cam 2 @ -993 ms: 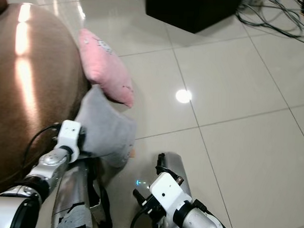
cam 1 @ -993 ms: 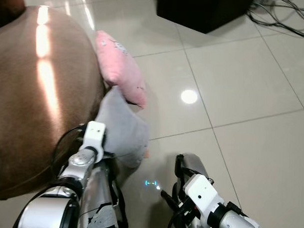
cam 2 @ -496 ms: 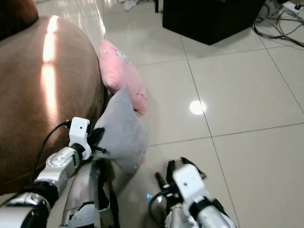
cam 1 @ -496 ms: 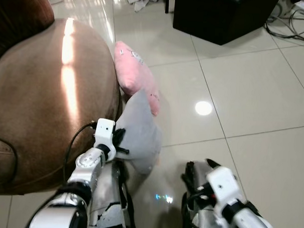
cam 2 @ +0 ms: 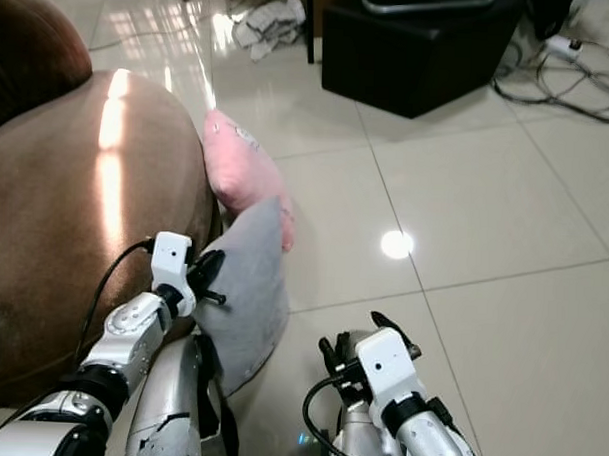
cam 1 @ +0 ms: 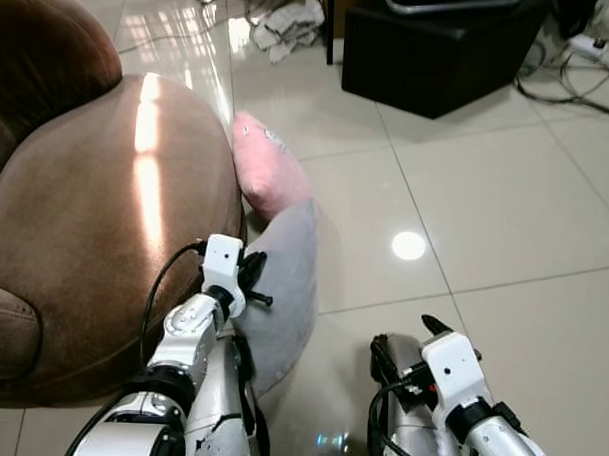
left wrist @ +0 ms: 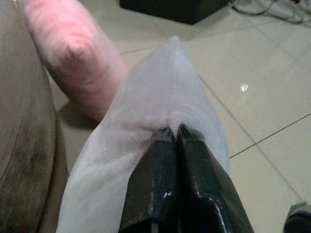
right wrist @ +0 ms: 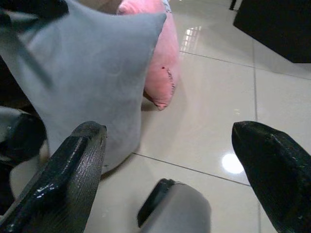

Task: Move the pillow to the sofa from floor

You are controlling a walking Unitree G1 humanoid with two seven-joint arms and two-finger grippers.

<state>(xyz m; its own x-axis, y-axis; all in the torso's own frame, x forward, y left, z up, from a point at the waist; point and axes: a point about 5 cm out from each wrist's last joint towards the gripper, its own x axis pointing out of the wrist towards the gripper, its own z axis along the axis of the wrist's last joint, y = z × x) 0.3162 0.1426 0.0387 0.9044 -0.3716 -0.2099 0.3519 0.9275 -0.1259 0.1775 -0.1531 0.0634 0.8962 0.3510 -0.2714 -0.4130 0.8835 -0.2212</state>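
The left gripper [left wrist: 171,132] pinches only a fold of the grey pillow [cam 1: 282,287]; it could slip free, seemingly thinly held. The right gripper [right wrist: 170,160] hangs spread, empty.

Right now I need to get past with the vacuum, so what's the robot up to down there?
It is picking up pillows beside the sofa. Its left tool is shut on the edge of the grey pillow, which hangs by the sofa's side. The pink pillow lies on the floor against the sofa. The right tool is open, low over the tiles, holding nothing.
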